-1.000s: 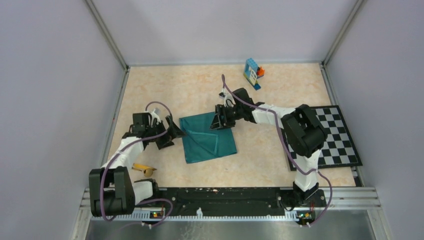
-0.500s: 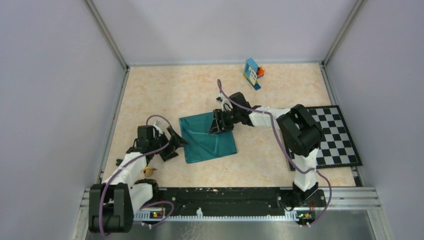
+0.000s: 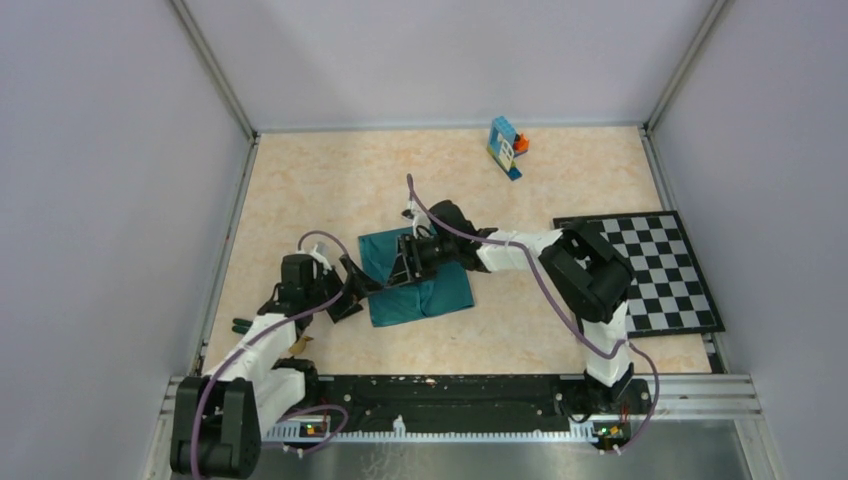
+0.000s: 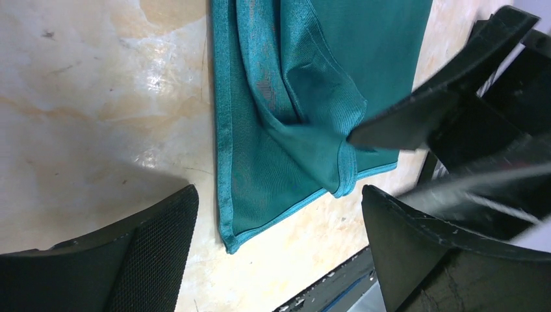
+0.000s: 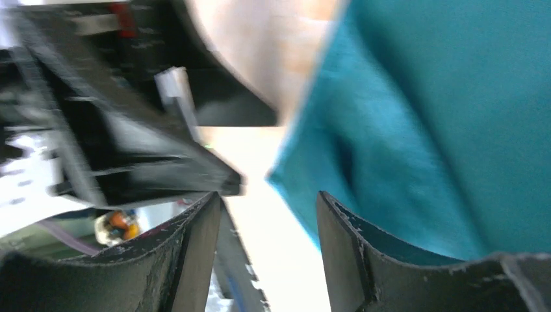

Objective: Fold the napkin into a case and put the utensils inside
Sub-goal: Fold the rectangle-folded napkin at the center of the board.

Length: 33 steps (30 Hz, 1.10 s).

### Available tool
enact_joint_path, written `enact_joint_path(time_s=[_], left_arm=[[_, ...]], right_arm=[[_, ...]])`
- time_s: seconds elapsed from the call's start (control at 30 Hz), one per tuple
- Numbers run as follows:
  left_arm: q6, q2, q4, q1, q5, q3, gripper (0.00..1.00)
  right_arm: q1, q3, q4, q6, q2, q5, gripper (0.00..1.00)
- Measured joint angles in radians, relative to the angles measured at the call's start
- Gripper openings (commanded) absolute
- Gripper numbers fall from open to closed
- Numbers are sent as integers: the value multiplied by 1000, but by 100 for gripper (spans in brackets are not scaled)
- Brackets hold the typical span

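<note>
The napkin [image 3: 432,292] lies partly folded on the table [image 3: 330,180]; the left gripper [image 3: 354,290] gapes wide and empty at its left edge. The right gripper [image 3: 404,264] hangs low over the cloth, jaws part open with nothing between them; one finger seems to touch the fold, though the blur leaves it unsure.

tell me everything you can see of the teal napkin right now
The napkin is a teal-green woven cloth with stitched hems, lying flat on the table, partly folded: one flap is doubled over and puckered into creases. The right gripper is low over it, a fingertip seemingly at the flap's edge. The open left gripper hangs over a hemmed edge.
</note>
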<state>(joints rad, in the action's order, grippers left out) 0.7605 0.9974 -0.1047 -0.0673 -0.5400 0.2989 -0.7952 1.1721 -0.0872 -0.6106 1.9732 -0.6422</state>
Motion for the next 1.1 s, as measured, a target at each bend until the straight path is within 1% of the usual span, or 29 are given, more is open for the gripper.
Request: enact_joint_path(time_s=[0.1,0.17,0.23,0.33,0.43,0.5,0.57,0.73,0.9,1.1], left_arm=[[0,-56,-22,-1,31,-13,99],[0,-90,-44,-1,45,-15,99],[0,-125,-63,0,63,-15,99],[0,-159,-88,-2,83,-15,99],[1,-170,-93,-2,83,-15,99],[1,-165,-94,-2,72,-16,99],[2,-154,-93,-2,56,-16,99],[5,-142,-89,-2,27,-20,99],[10,-121,-61,-2,3,-24,99],[28,-105,-34,-2,-17,-50,99]], right_arm=[[-51,-13,-188,-176,0,-59,55],[-65,-30,-290,-256,-4,-78,57],[-44,-72,-341,-302,-15,-92,57],[26,-127,-295,-284,-59,-103,57],[116,-157,-193,-212,-114,-83,57],[182,-185,-105,-148,-167,-41,57],[199,-204,-83,-126,-187,-25,57],[194,-269,-67,-105,-194,-13,51],[181,-275,-98,-116,-145,-13,44],[150,-260,-121,-136,-76,-14,43]])
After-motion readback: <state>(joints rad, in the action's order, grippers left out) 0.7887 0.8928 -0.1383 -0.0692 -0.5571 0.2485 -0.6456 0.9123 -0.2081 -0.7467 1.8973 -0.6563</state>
